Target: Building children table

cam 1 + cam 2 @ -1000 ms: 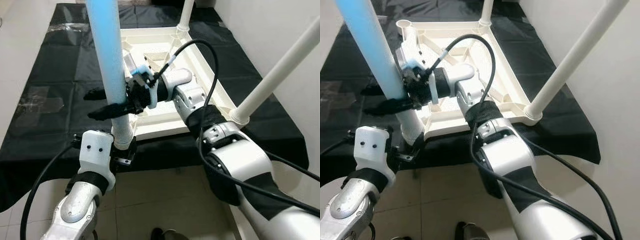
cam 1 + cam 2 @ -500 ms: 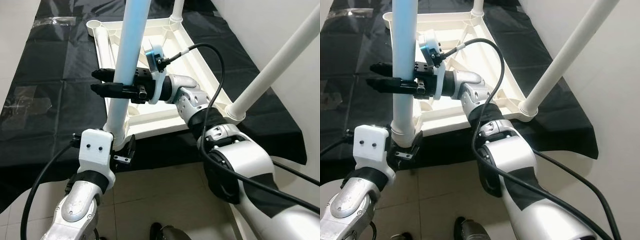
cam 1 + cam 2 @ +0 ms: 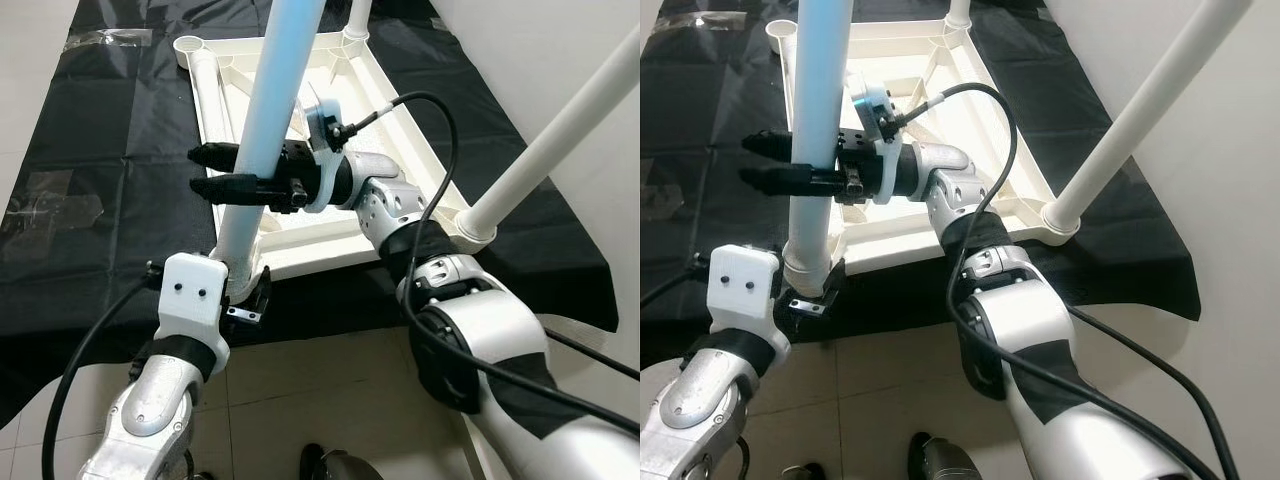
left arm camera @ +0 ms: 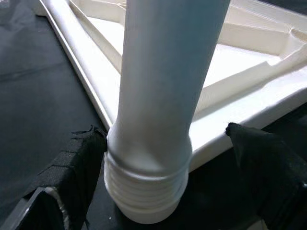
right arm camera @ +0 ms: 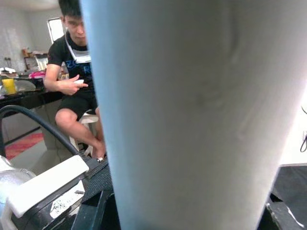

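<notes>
The white table top (image 3: 320,255) lies upside down on a black sheet (image 3: 90,130). A pale blue-white leg (image 3: 270,110) stands at its near left corner, its top leaning slightly right. My right gripper (image 3: 200,170) is shut on the leg at mid height, one finger on each side. My left gripper (image 4: 163,134) is open around the leg's threaded end (image 4: 146,191); one finger (image 4: 79,160) is touching it and the other finger (image 4: 261,153) stands apart. I cannot tell whether the thread sits in a socket.
Two white legs stand fitted at the near right corner (image 3: 560,140) and the far right corner (image 3: 358,15). An open round socket (image 3: 188,45) shows at the far left corner. A pale wall (image 3: 560,40) runs along the right. A person (image 5: 72,72) sits in the background.
The leg has swung from leaning left to nearly upright, leaning slightly right. My right gripper turned with it and stays on it. The left gripper stays at the leg's base.
</notes>
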`<state>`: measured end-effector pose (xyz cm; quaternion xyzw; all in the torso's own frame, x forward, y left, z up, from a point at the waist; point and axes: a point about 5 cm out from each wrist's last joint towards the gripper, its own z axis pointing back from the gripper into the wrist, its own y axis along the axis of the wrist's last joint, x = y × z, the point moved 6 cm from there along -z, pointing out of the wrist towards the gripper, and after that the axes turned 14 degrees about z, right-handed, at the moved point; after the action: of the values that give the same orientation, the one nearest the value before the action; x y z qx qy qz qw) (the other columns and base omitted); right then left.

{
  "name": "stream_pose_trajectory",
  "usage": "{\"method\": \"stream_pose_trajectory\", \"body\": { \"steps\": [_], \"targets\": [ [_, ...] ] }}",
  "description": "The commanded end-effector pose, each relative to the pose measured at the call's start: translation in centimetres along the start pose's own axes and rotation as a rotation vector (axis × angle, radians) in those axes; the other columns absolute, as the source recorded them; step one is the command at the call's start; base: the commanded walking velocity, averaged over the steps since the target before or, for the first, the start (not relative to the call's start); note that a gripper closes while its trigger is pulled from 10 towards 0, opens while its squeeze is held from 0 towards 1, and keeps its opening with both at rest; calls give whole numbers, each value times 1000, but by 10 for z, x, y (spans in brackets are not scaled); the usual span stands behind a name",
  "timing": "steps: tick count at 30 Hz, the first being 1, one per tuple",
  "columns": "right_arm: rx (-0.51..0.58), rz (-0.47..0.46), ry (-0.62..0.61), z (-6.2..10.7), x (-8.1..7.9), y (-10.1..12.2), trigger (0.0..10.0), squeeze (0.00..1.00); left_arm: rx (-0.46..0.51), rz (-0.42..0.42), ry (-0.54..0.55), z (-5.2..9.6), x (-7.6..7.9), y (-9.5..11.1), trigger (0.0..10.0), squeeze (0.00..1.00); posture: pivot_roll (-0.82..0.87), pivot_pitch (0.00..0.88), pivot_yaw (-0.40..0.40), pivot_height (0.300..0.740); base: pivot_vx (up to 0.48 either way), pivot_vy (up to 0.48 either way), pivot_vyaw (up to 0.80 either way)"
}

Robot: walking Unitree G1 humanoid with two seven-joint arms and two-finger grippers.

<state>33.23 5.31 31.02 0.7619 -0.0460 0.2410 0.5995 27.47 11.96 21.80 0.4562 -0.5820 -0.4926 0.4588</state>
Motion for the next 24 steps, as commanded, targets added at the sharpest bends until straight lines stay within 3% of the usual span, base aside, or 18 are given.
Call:
{"method": "stream_pose_trajectory", "body": {
  "steps": [1, 16, 24],
  "targets": [
    [-154, -231, 74, 5, -36, -65, 10000, 0, -36, -28, 0, 6, 0, -10, 10000, 0, 151, 281, -148, 740, 0, 0, 0],
    [-328, -161, 14, 7, -35, -88, 10000, 0, -53, -60, 54, 20, -1, -20, 10000, 0, 144, 269, -153, 740, 0, 0, 0],
    [-424, -195, -144, 10, -22, -105, 10000, 0, -59, -88, 108, 22, -10, -26, 10000, 0, 140, 254, -156, 740, 0, 0, 0]
  ]
}}
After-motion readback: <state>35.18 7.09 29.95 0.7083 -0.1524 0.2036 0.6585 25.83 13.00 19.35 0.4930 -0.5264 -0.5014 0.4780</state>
